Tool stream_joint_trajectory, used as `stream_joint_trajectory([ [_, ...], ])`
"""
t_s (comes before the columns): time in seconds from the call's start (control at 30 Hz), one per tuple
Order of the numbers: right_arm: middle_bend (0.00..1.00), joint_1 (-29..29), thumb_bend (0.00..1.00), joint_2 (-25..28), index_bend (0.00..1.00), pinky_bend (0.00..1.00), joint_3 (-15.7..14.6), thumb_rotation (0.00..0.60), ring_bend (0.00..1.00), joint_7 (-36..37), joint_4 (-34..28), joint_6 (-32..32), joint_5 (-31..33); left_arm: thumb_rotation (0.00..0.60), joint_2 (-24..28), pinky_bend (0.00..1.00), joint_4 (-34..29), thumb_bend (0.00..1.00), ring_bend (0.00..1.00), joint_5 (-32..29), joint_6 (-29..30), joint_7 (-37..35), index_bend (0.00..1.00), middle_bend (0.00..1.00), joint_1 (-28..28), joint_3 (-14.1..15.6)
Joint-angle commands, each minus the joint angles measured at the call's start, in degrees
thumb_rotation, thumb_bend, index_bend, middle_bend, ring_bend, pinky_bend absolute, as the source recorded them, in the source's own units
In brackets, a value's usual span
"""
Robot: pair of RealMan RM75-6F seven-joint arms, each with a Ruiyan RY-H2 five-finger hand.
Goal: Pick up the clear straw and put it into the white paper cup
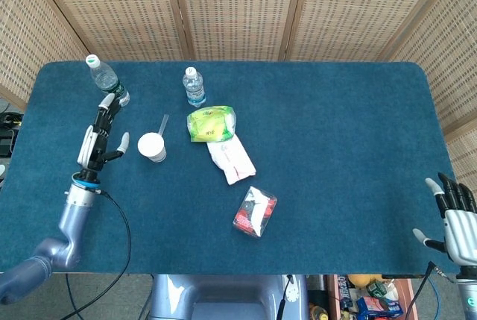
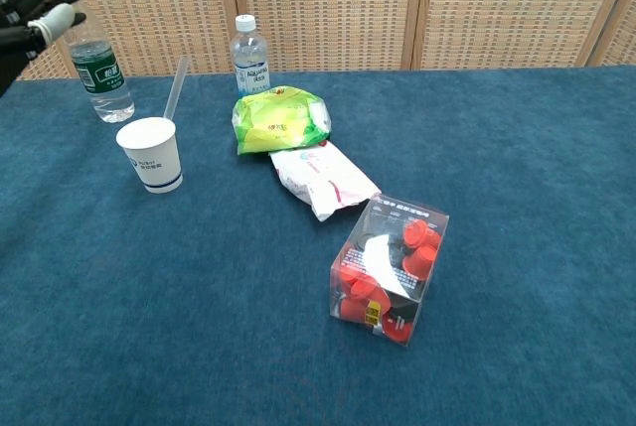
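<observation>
The white paper cup (image 1: 151,147) (image 2: 151,153) stands on the blue table at the left. The clear straw (image 1: 162,124) (image 2: 175,88) stands in it, leaning toward the far right over the rim. My left hand (image 1: 99,137) (image 2: 30,4) hovers to the left of the cup with its fingers spread, holding nothing and apart from both cup and straw. My right hand (image 1: 453,212) is open at the bottom right corner in the head view, off the table's edge and far from the cup.
A water bottle (image 1: 106,80) (image 2: 94,64) stands behind the left hand and a smaller bottle (image 1: 194,86) (image 2: 248,54) further right. A green bag (image 1: 212,123), a white packet (image 1: 231,160) and a clear box of red parts (image 1: 254,211) lie mid-table.
</observation>
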Motion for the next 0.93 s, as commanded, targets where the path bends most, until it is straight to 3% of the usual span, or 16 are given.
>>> stream_joint_trajectory([
  [0.03, 0.00, -0.1, 0.00, 0.0, 0.00, 0.00, -0.2, 0.600, 0.00, -0.2, -0.2, 0.3, -0.4, 0.600, 8.7, 0.00, -7.8, 0.35, 0.00, 5.4, 5.2, 17.2, 0.00, 0.00, 3.6, 4.0],
  [0.17, 0.00, -0.5, 0.00, 0.1, 0.00, 0.00, -0.4, 0.600, 0.00, -0.7, -0.8, 1.4, -1.3, 0.600, 18.9, 0.00, -19.5, 0.15, 0.00, 6.4, 5.0, 38.8, 0.00, 0.00, 8.0, 8.2],
  [0.4, 0.00, -0.9, 0.00, 0.0, 0.00, 0.00, -0.7, 0.600, 0.00, -1.8, -1.4, 2.9, -2.5, 0.600, 34.4, 0.00, -46.1, 0.12, 0.00, -1.6, 1.4, 72.4, 0.00, 0.00, 16.4, 14.4],
  [0.5, 0.00, -1.2, 0.00, -0.1, 0.00, 0.00, -0.7, 0.600, 0.00, -2.2, -1.6, 3.7, -3.2, 0.600, 36.1, 0.00, -52.1, 0.12, 0.00, -3.6, 3.3, 79.2, 0.00, 0.00, 19.2, 15.4],
  [0.63, 0.00, -1.6, 0.00, 0.0, 0.00, 0.00, -0.9, 0.600, 0.00, -2.0, -1.7, 4.7, -3.9, 0.600, 34.9, 0.00, -53.9, 0.12, 0.00, -2.8, 9.4, 87.1, 0.00, 0.00, 23.1, 15.8],
  [0.93, 0.00, -2.1, 0.00, 0.5, 0.00, 0.00, -1.0, 0.600, 0.00, -0.5, -1.6, 5.7, -4.7, 0.600, 33.4, 0.00, -52.5, 0.12, 0.00, 0.6, 12.9, 88.7, 0.00, 0.00, 27.3, 17.1],
])
